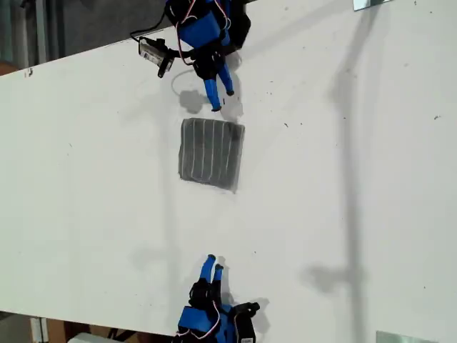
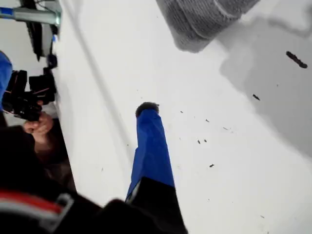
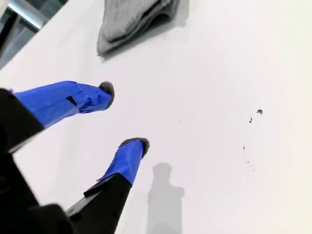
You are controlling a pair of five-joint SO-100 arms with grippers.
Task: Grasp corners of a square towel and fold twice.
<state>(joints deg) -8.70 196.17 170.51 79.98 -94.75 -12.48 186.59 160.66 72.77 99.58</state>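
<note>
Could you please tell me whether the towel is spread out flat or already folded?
Folded. The towel lies as a compact grey rectangle on the table, and the second wrist view shows several stacked layers at its edge.

Each arm carries a blue plastic two-fingered tool (image 3: 124, 117) with dark grey padded fingertips (image 3: 107, 88), a black housing behind, and red-and-white cables (image 1: 187, 10) over blue bodies.

A grey towel (image 1: 211, 153) with thin white stripes lies on a white counter (image 1: 357, 179), and both robot hands are blue.
</note>
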